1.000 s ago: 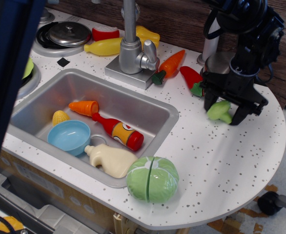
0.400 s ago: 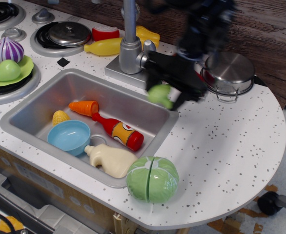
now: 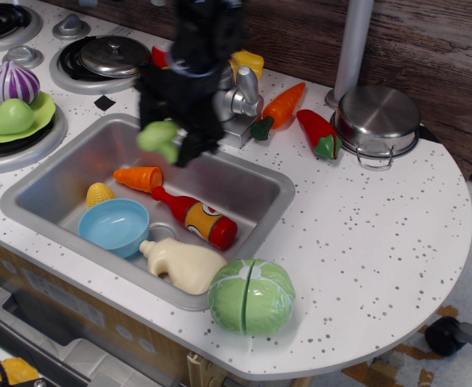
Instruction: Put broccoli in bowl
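My black gripper (image 3: 165, 141) is shut on the light-green broccoli (image 3: 159, 137) and holds it in the air over the sink's back part. The light-blue bowl (image 3: 113, 226) sits in the sink (image 3: 252, 187) at the front left, below and to the left of the gripper. The broccoli is well above the bowl and apart from it. The arm is blurred.
In the sink lie an orange carrot (image 3: 138, 177), a corn piece (image 3: 99, 194), a red bottle (image 3: 196, 218) and a cream bottle (image 3: 181, 264). A green cabbage (image 3: 251, 296) sits on the counter's front edge. A steel pot (image 3: 377, 119), a carrot (image 3: 280, 107) and a red pepper (image 3: 316, 131) stand behind.
The gripper has carried the broccoli from the right counter leftward across the faucet to above the sink's back left. The things in the sink have not moved.
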Controlling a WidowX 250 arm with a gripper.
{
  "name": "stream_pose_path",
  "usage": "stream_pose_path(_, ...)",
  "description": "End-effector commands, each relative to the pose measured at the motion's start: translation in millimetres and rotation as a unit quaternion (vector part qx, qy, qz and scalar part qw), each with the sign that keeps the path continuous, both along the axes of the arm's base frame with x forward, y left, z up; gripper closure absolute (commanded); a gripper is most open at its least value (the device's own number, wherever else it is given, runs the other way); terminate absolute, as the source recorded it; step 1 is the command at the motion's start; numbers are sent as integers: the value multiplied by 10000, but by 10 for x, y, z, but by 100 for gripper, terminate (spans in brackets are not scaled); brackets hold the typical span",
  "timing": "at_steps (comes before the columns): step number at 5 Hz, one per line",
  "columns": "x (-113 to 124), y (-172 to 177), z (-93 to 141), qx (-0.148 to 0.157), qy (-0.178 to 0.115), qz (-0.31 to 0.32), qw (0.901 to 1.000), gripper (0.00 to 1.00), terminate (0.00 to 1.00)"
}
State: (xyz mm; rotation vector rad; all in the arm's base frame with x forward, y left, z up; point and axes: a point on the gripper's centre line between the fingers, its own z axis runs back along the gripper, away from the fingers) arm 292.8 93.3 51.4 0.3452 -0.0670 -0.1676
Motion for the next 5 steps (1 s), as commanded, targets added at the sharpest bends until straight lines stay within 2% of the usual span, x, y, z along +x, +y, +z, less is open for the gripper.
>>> stream_pose_path(1,-202,545,-2,-182,45,-577,9982,100,0)
stream_pose_path(2,-202,545,-2,-182,45,-577,9982,0,0)
stream_pose_path(4,-202,545,-2,-182,45,-577,9982,0,0)
stream_pose_path(5,-202,545,-2,-182,45,-577,9982,0,100)
